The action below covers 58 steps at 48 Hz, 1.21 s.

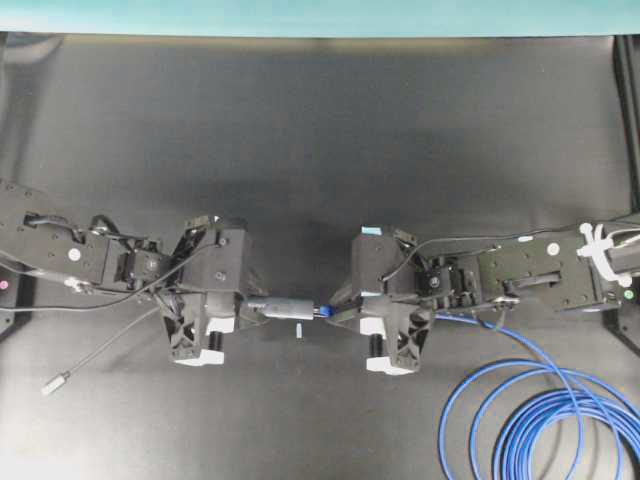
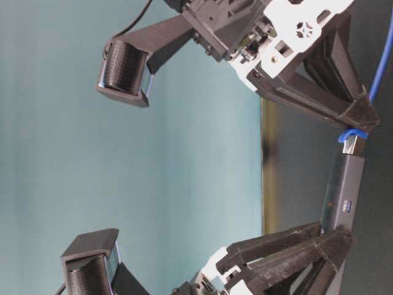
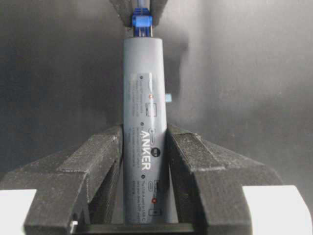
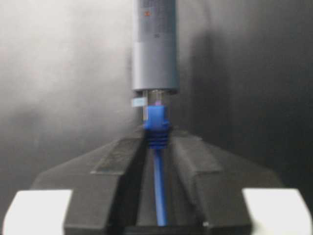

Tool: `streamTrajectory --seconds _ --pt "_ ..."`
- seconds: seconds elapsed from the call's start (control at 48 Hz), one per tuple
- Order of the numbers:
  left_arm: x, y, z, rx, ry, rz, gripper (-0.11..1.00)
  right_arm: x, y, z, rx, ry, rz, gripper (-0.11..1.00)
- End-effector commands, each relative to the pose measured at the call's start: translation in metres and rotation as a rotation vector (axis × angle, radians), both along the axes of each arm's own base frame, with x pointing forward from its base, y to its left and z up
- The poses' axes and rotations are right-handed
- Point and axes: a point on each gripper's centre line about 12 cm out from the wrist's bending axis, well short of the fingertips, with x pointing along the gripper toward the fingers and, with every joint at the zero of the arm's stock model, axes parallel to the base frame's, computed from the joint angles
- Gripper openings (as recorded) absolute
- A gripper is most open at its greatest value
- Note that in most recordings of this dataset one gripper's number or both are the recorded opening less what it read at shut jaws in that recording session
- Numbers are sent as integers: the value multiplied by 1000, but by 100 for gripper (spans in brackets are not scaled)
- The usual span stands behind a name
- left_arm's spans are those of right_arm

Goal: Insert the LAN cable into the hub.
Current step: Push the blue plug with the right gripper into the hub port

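The hub point(image 1: 285, 308), a slim grey bar, is held level above the black table. My left gripper point(image 1: 254, 308) is shut on its left half, and in the left wrist view both fingers press its sides point(image 3: 145, 134). The LAN cable's plug point(image 1: 322, 311) with its blue boot point(image 4: 156, 126) meets the hub's right end point(image 4: 155, 54). A short clear piece of plug shows between boot and port. My right gripper point(image 4: 157, 139) is shut on the boot, and the cable runs back between the fingers. In the table-level view the plug point(image 2: 352, 142) sits at the hub's point(image 2: 344, 190) end.
The LAN cable's blue loops point(image 1: 540, 420) lie at the front right of the table. The hub's thin grey lead ends in a silver plug point(image 1: 55, 381) at the front left. A small pale-blue tab point(image 1: 298, 328) lies under the hub. A teal wall point(image 1: 300, 15) runs along the back.
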Motion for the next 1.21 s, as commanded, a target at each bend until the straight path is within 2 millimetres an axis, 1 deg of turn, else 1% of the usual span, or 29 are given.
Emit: streamTrajectory --seconds 0.0,0.292,0.604,0.959,1.188 --pt "10 0 12 2 -46 -1 28 16 1 20 2 -75 2 13" --pt "14 0 15 2 -62 -2 28 24 2 24 -8 -91 11 13" --pt "16 1 16 1 -74 -1 28 26 2 24 -13 -91 15 13" --pt "24 1 19 31 -85 -16 28 29 3 25 -19 -89 20 13" --pt "25 1 18 32 -84 -16 28 30 3 25 -23 -80 22 13"
